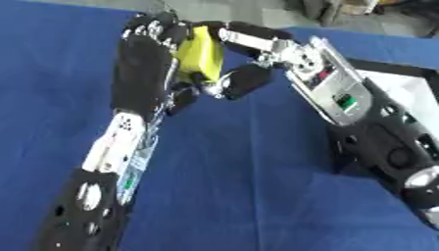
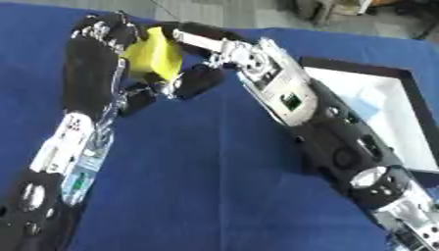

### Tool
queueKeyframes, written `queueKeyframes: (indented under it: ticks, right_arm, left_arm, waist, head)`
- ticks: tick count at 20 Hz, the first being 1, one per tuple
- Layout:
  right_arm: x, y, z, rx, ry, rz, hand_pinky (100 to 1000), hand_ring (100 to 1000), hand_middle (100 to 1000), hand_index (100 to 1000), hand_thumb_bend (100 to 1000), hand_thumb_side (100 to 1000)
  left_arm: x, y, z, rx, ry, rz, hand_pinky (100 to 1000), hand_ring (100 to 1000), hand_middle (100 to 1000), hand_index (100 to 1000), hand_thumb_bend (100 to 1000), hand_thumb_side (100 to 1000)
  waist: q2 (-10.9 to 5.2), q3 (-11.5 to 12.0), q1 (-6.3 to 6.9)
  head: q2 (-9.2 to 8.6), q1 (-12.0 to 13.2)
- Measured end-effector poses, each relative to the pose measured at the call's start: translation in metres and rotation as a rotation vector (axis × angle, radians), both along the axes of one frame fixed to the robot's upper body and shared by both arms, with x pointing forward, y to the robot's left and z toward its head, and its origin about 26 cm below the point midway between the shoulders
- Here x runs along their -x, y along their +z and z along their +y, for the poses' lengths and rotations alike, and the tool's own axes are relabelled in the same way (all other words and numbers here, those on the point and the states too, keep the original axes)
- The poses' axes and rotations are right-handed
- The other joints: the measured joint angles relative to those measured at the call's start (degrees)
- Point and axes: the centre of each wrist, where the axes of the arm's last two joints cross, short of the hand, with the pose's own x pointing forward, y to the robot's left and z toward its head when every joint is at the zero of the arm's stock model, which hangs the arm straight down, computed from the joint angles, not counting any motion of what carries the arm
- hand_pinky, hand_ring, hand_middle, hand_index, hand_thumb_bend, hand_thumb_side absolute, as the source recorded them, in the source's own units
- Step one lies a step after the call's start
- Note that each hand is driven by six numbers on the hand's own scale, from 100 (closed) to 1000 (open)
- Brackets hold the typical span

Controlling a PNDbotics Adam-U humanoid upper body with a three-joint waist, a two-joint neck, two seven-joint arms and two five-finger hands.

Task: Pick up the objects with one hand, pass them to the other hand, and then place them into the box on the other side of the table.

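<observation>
A yellow block (image 1: 199, 53) hangs above the blue table between my two hands. My left hand (image 1: 141, 63) comes up from the lower left, its back towards me, with its fingers curled over the block's top left side. From the right, my right hand (image 1: 287, 53) pinches the same block, its fingers lying along the top and its thumb (image 1: 244, 81) under the lower edge. The block's far side is hidden behind the hands. A box (image 2: 352, 65) with a black rim and a white inside lies at the right edge of the table, behind my right forearm.
A blue cloth (image 1: 240, 171) covers the whole table. Grey floor and some dark clutter (image 2: 330, 12) show past the far edge. My right forearm (image 2: 326, 132) overlaps the box's left rim.
</observation>
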Motion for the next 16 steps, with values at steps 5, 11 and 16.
queueKeyframes:
  ticks: [5,11,16]
  right_arm:
    - [0.0000,0.0001,-0.0003,0.000,0.000,-0.001,1000,1000,1000,1000,100,354]
    - [0.0000,0.0001,-0.0004,0.000,-0.001,-0.001,1000,1000,1000,1000,100,357]
    - [-0.0001,0.0001,-0.0004,-0.001,-0.002,-0.001,1000,1000,1000,1000,100,363]
  left_arm:
    - [0.0006,0.0002,-0.0015,0.001,-0.005,0.001,597,394,127,140,678,100]
    - [0.0011,0.0004,-0.0026,0.000,-0.009,0.001,598,394,127,140,680,100]
    - [0.0011,0.0005,-0.0027,-0.001,-0.010,-0.002,599,393,123,139,678,100]
  waist:
    - [0.00,0.0,-0.05]
    - [0.01,0.1,-0.09]
    - [0.01,0.1,-0.09]
  head:
    - [0.00,0.0]
    - [0.00,0.0]
    - [0.00,0.0]
